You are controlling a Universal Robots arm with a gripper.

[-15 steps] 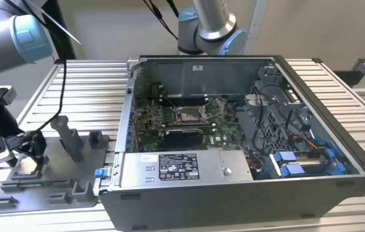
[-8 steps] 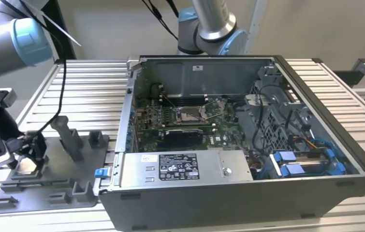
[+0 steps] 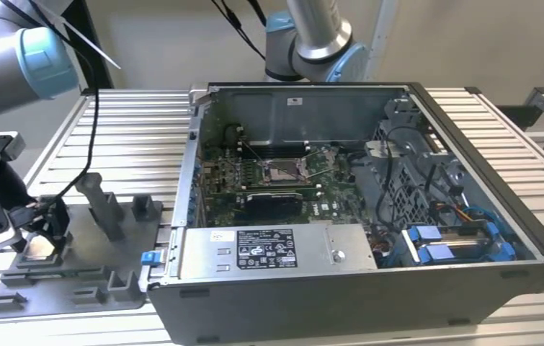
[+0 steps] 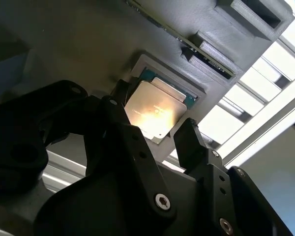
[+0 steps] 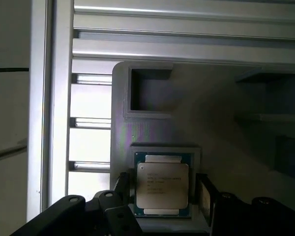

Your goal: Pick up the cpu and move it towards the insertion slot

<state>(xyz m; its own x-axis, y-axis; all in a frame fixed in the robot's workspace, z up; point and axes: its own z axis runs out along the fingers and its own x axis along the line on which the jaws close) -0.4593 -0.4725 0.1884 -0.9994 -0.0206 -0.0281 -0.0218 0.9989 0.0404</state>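
The cpu (image 5: 162,177) lies flat in its nest on the grey fixture plate (image 3: 108,259), with the gripper (image 5: 163,189) spread wide, one finger on either side of it. The plate rests on a slatted aluminium table (image 3: 137,137). Beside it, an uncovered computer case (image 3: 349,295) holds the insertion slot (image 3: 282,171).

The cpu (image 5: 162,183) has a pale silver-beige face with tiny dark print and a blue-green rim, the tool (image 5: 163,189) is black, and the fixture plate (image 5: 221,123) is plain grey. The surface (image 3: 137,144) is silver with long stripes, and the arm (image 3: 3,61) is grey with a light blue cap. The computer case (image 3: 349,306) is dark grey, its board (image 3: 334,205) is green, the insertion slot (image 3: 279,170) is shiny silver with a dark middle, the metal box (image 3: 339,252) is grey with a white label, and the clips (image 3: 444,245) are bright blue
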